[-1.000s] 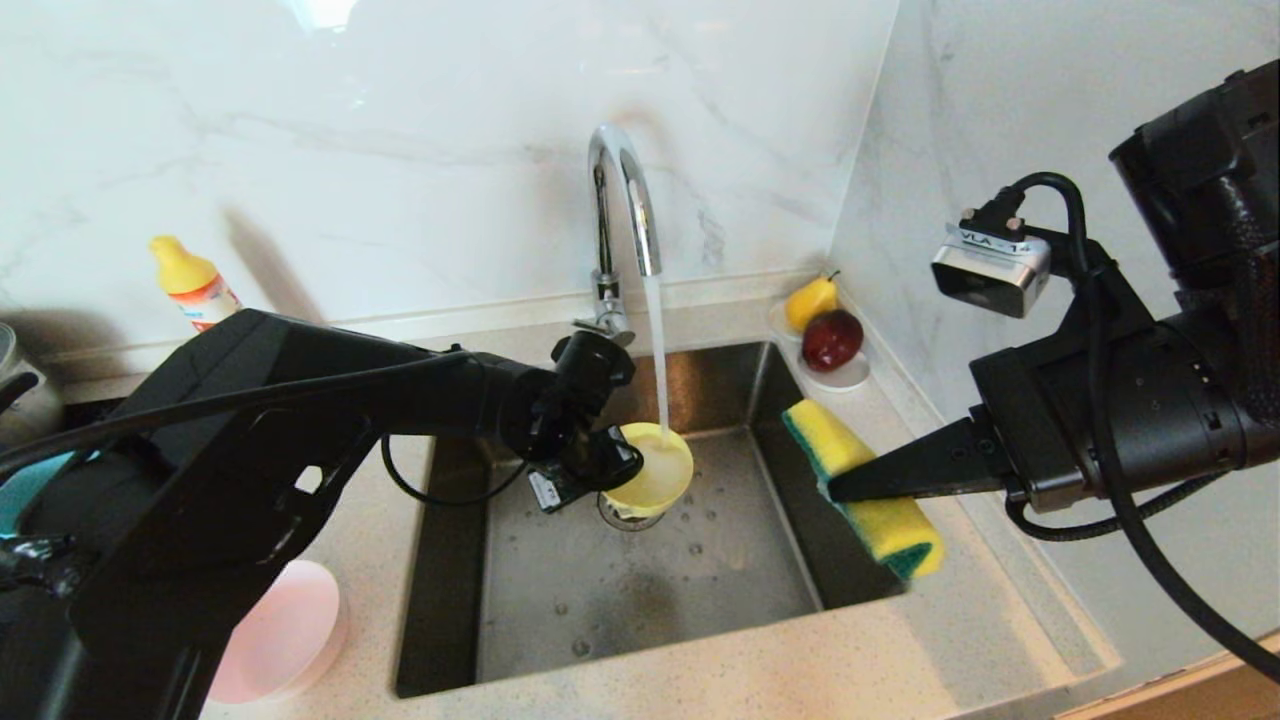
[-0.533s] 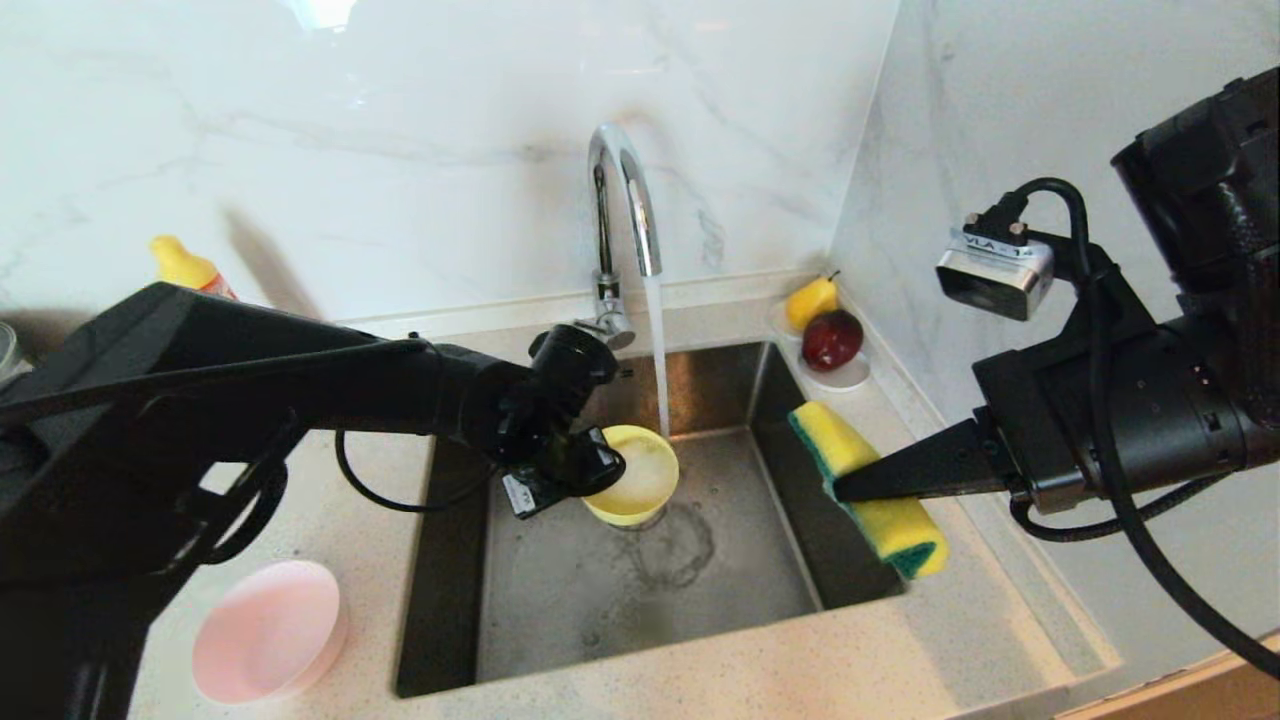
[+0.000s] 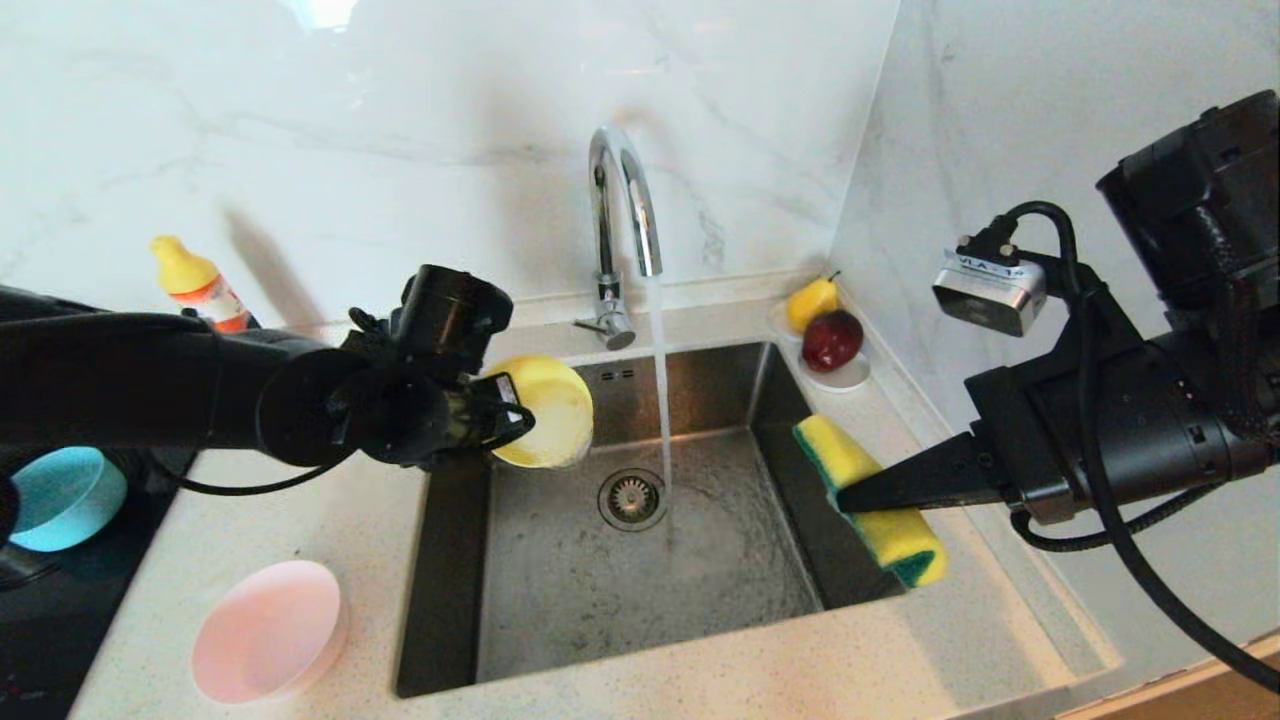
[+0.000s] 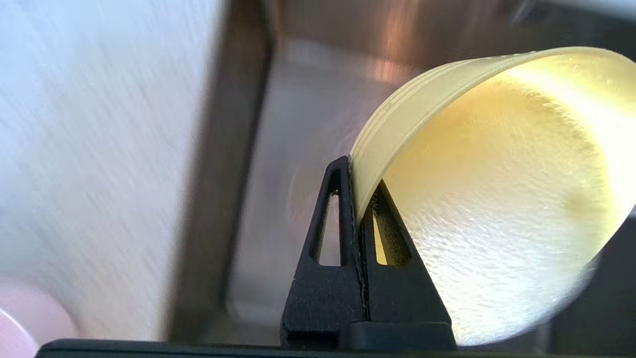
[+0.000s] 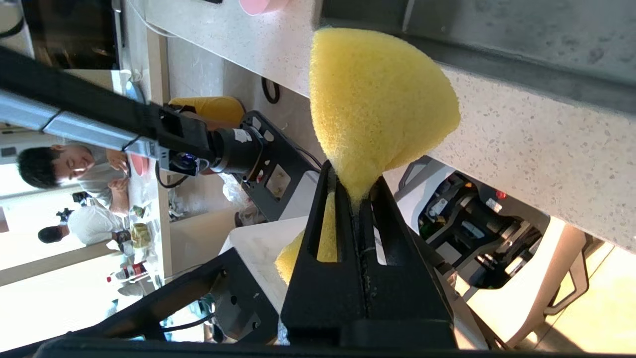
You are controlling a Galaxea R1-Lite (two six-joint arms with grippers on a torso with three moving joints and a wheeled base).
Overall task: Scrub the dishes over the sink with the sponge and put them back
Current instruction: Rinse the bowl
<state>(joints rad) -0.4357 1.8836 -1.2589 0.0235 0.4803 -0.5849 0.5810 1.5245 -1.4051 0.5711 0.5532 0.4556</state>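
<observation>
Left gripper (image 4: 358, 199): jaws clamped on the rim of the round yellow plastic bowl (image 3: 545, 412), tilted above the steel sink's (image 3: 560, 580) left edge
Right gripper (image 5: 355, 199): jaws pinching the yellow, green-backed sponge (image 3: 868, 480) over the sink's right rim
Tap water (image 3: 661, 400): running into the sink

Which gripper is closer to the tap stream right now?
Left. The left gripper, clamping the yellow bowl, sits just left of the stream; the right gripper holds the sponge at the sink's right edge.

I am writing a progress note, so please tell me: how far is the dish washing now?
Nothing looks finished. In hand: the left gripper pinches the yellow bowl tilted over the sink, and the right gripper clamps the sponge apart from it. Left: the pink bowl waits on the counter and the blue bowl on the stovetop.
</observation>
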